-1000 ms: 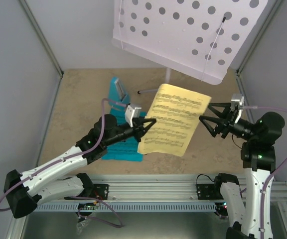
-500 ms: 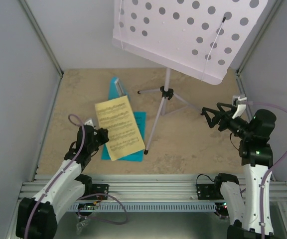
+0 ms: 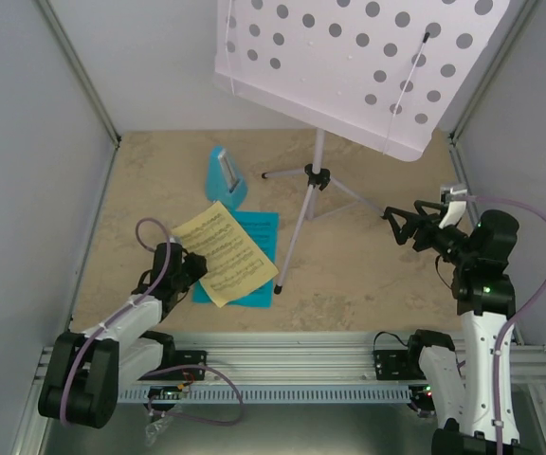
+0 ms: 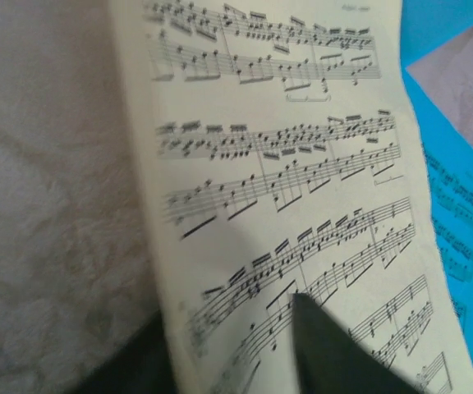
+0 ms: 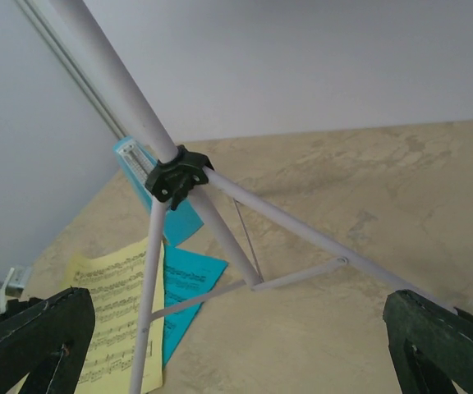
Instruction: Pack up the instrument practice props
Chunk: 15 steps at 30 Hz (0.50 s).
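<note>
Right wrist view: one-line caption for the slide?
Open right hand faces the legs of the lilac music stand; beyond, a yellow sheet lies on a cyan sheet near the blue metronome.

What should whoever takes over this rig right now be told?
Left gripper sits at the near edge of the yellow sheet; grip unclear.
Right gripper open, empty, beside a leg of the music stand.
Yellow sheet lies askew on the blue sheet; metronome upright behind them; stand unfolded.
Nothing looks packed away; all four items remain.
</note>
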{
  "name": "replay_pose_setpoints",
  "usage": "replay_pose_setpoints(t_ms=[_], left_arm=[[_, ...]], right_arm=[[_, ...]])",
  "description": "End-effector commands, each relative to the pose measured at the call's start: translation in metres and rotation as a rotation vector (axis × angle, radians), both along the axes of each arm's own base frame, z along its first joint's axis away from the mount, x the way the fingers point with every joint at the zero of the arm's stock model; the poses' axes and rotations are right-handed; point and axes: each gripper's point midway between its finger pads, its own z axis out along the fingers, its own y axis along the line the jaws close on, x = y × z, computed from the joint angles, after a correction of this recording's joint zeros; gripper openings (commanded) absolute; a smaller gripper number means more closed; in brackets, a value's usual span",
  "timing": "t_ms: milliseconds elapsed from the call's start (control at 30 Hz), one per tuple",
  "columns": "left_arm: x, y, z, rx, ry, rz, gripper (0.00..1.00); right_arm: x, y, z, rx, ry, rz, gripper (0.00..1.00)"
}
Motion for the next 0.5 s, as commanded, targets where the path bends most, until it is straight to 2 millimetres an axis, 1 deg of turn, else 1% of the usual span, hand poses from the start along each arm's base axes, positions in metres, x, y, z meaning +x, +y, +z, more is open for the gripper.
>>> replay_pose_setpoints(t_ms=[0,33,67,133,167,200,233,367,433,467], left_arm=[[0.021,0.004,0.029,0.002,-0.106,0.031,0.55],[0.021,0.004,0.031,0.004,-0.110,0.032,0.63],[0.021,0.005,0.032,0.011,-0.111,0.034,0.70],[0.022,0.012,0.038,0.045,-0.119,0.054,0.80],[0.022,0.020,0.041,0.078,-0.123,0.092,0.87],[0.021,0.027,0.045,0.100,-0.130,0.123,0.96],[0.021,0.035,0.053,0.114,-0.154,0.164,0.99],[0.008,0.065,0.080,0.129,-0.228,0.352,0.99],[0.005,0.070,0.096,0.114,-0.290,0.384,0.99],[0.006,0.066,0.107,0.101,-0.334,0.358,0.99]], right_arm=[[0.007,-0.004,-0.017,-0.006,0.037,-0.020,0.98],[0.008,-0.004,-0.020,-0.004,0.044,-0.020,0.98],[0.008,-0.004,-0.022,-0.002,0.050,-0.020,0.98],[0.009,-0.003,-0.024,0.005,0.054,-0.013,0.98],[0.010,-0.001,-0.025,0.012,0.054,0.001,0.98],[0.010,0.001,-0.026,0.021,0.057,0.014,0.98],[0.012,0.002,-0.029,0.034,0.064,0.023,0.98],[0.019,0.007,-0.046,0.106,0.121,0.056,0.98],[0.020,0.013,-0.053,0.145,0.145,0.097,0.98],[0.021,0.014,-0.057,0.165,0.158,0.106,0.98]])
